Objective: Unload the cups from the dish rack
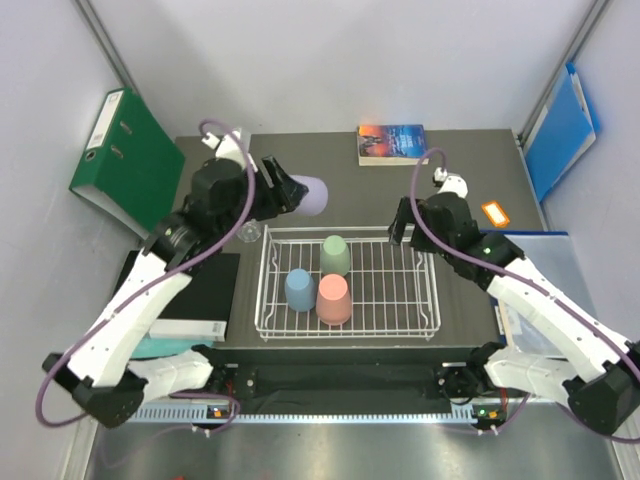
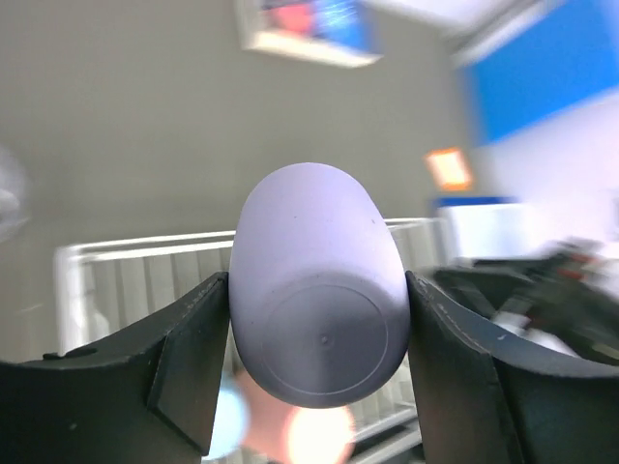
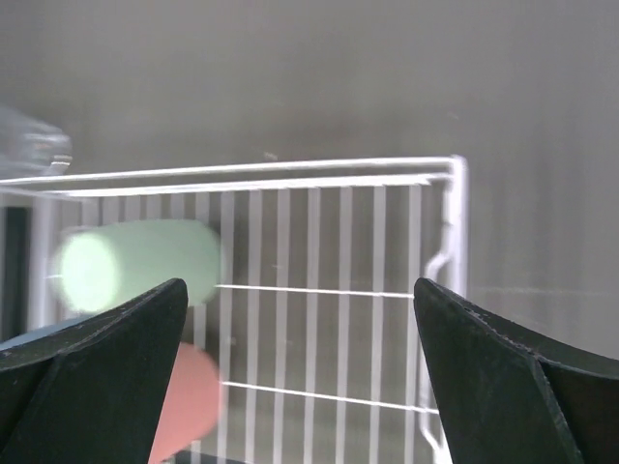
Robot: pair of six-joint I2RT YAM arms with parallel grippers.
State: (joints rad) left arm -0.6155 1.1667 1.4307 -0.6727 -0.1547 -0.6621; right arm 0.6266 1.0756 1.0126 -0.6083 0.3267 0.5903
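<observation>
The lavender cup (image 1: 308, 195) is out of the dish rack (image 1: 395, 290). The left pincer (image 1: 287, 190) holds it on its side, squeezed between both fingers, up over the table (image 1: 320, 155) just past the rack's far left corner. Three cups sit in the left half of the rack: the green cup (image 1: 336, 255) at the back, and the blue cup (image 1: 299, 290) and the pink cup (image 1: 334, 299) close together in front. A small clear glass cup (image 1: 248, 233) stands on the table just left of the rack.

The right pincer (image 3: 300, 290) is spread wide with nothing in it. It hangs over the rack's far right corner.

The table is dark grey and the walls are pale. A book (image 1: 392, 143) lies at the far edge, and a little orange tag (image 1: 494, 212) lies to the right. A green binder (image 1: 125, 160) leans on the left and a blue folder (image 1: 560, 130) on the right. The left arm hides part of a black pad (image 1: 205, 290).
</observation>
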